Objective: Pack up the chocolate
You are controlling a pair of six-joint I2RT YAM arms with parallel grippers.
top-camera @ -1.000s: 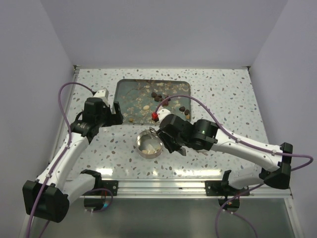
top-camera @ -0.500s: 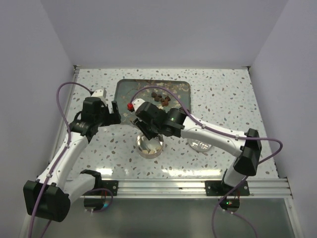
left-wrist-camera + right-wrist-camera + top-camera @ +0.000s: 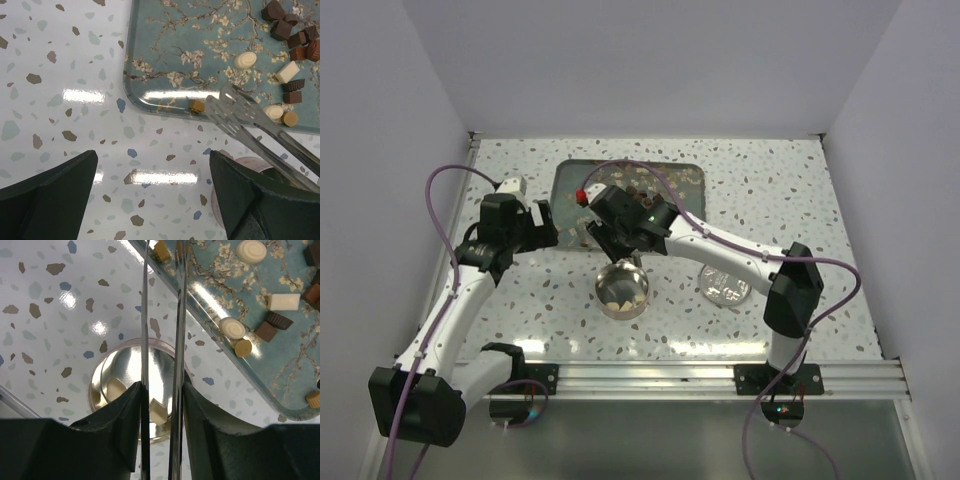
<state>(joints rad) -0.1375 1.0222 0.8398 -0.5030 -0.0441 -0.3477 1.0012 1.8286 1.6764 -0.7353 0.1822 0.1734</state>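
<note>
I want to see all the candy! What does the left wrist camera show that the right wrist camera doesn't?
Only the left wrist: the flat slotted tips of the tongs, and the left gripper wide open. Only the right wrist: white chocolates inside the round tin, and the right gripper squeezing the tongs. Both: the blossom tray with chocolates on it.

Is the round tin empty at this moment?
No, cream-white chocolate pieces lie inside the round tin in the right wrist view.
</note>
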